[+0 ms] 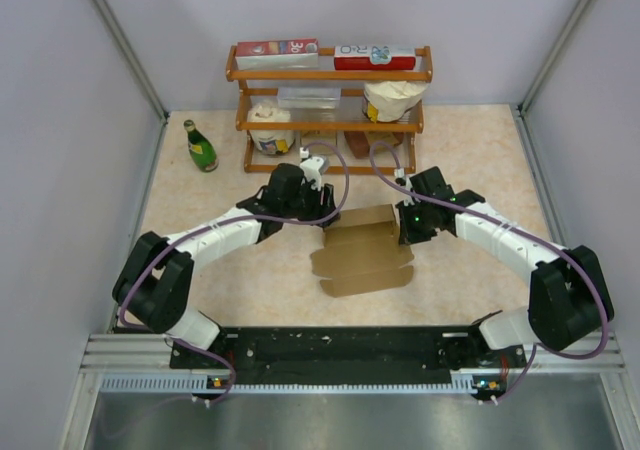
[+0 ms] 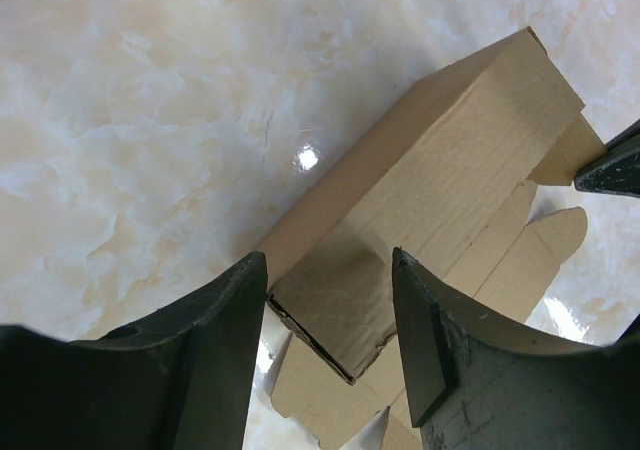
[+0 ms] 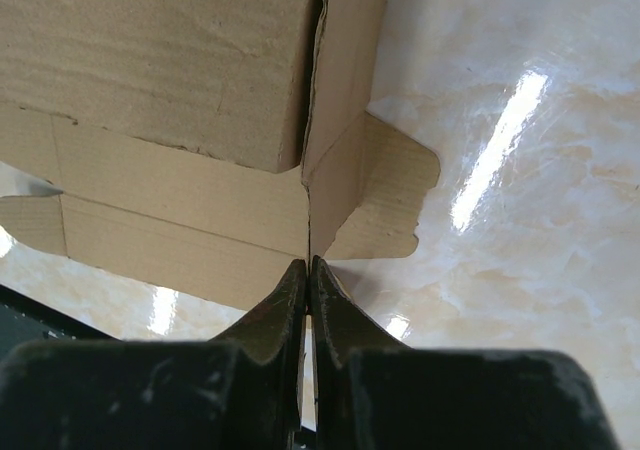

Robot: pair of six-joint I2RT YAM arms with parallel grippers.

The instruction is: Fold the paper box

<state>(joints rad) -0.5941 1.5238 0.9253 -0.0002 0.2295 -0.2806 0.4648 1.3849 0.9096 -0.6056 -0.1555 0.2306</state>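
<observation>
The paper box (image 1: 362, 250) is plain brown cardboard lying in the middle of the table, partly folded, with flat flaps spread toward the near edge. My left gripper (image 2: 330, 270) is open at the box's left end. That raised end (image 2: 345, 305) sits between the fingers; the left finger (image 2: 225, 350) is at its corner and the right finger (image 2: 440, 340) stands clear. My right gripper (image 3: 308, 265) is shut at the box's right end (image 3: 340, 120). Its tips meet the lower edge of the upright end flap, at the seam. From above, both grippers (image 1: 318, 208) (image 1: 408, 225) flank the box.
A wooden rack (image 1: 330, 75) stands at the back with red-and-white cartons (image 1: 277, 48) on top and white tubs (image 1: 270, 125) below. A green bottle (image 1: 200, 145) stands at the back left. Grey walls close in both sides.
</observation>
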